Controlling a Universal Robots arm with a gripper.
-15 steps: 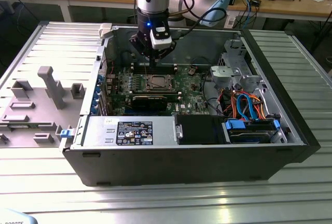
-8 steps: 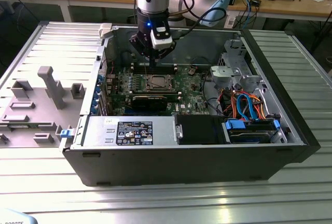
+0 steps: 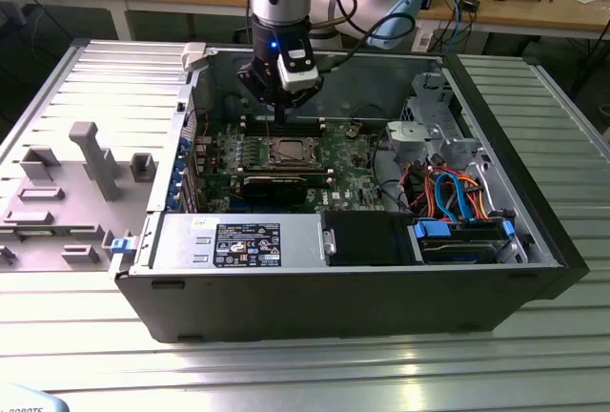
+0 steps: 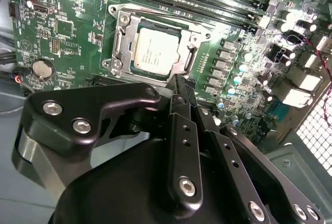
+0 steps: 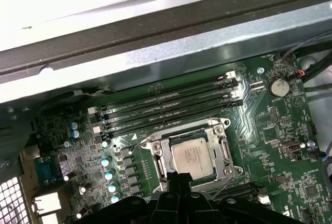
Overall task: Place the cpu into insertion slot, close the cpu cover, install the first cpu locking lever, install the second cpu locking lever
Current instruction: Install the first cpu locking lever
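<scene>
Second wrist view gives me the cpu (image 4: pixel 155 47) lying flat in the insertion slot (image 4: pixel 117 17), so I judge the first step done. The cpu cover (image 4: pixel 120 47) appears to be down, framing the chip with its metal top showing through the window. In the first wrist view a thin wire lever (image 5: pixel 181 126) runs along the socket edge beside the memory slots (image 5: pixel 171 102); I cannot tell whether either lever is hooked, so I count both as open work. My gripper (image 4: pixel 179 79) is closed on nothing, its tip held up above the socket, inside the computer case (image 3: pixel 334 288) on the counter (image 3: pixel 286 364).
</scene>
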